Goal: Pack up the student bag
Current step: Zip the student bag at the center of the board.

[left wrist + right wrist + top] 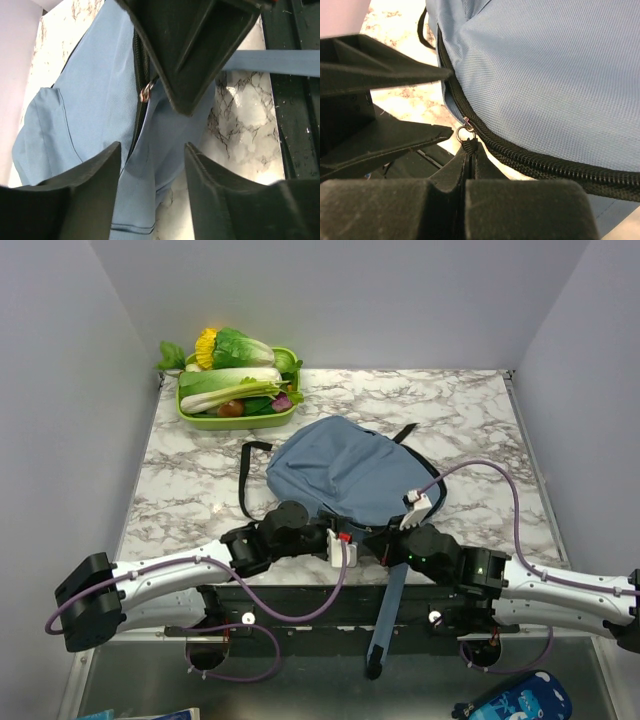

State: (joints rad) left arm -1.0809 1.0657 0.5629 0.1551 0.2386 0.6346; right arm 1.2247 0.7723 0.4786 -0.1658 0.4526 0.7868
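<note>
The student bag, a dusty-blue backpack, lies flat in the middle of the marble table, with its black zipper along the near edge. My right gripper is shut on the zipper pull's black fabric tab, just below its metal ring. My left gripper is open right beside it, its fingers apart over blue bag fabric and gripping nothing. In the top view both grippers meet at the bag's near edge, the left gripper next to the right gripper.
A green tray of toy vegetables stands at the far left corner. A black strap lies left of the bag. A blue strap hangs over the table's front edge. A dark-blue printed pouch lies below at bottom right.
</note>
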